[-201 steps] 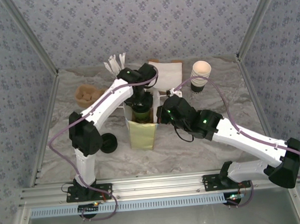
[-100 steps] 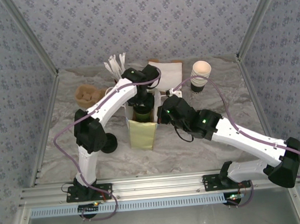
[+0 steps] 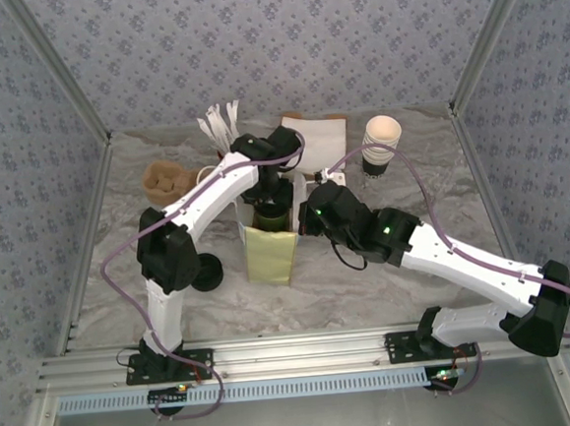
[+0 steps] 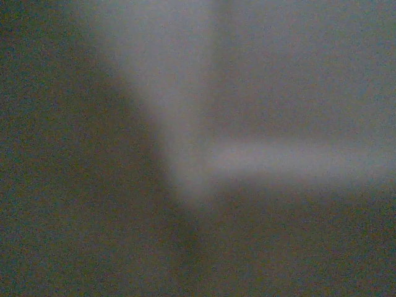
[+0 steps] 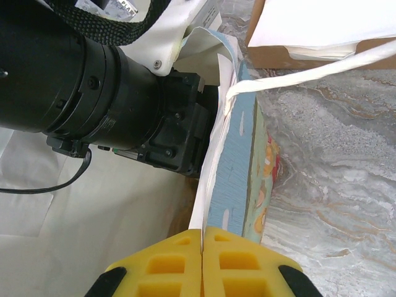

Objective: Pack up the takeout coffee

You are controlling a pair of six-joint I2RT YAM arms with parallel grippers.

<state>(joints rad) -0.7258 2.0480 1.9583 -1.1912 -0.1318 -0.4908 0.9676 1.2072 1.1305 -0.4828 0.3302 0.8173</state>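
Observation:
The takeout coffee (image 3: 272,217), a dark green cup, hangs inside the mouth of the upright paper bag (image 3: 269,259) at the table's middle. My left gripper (image 3: 267,190) reaches down into the bag from above and is closed round the cup's top; its fingers are hidden by the wrist. The left wrist view is dark and blurred. My right gripper (image 3: 305,216) sits at the bag's right rim. In the right wrist view its yellow fingertips (image 5: 202,238) are shut on the bag's white edge (image 5: 213,179), with the left arm's black wrist (image 5: 93,93) just beyond.
A stack of unlidded cups (image 3: 380,144) stands at the back right. A lone black lid (image 3: 208,272) lies left of the bag. A brown bowl (image 3: 164,180), white stirrers (image 3: 219,122) and a box of white napkins (image 3: 317,136) line the back.
The left arm's elbow has swung slightly and its gripper has sunk a little deeper into the bag with the cup. The right gripper has held the bag's rim still.

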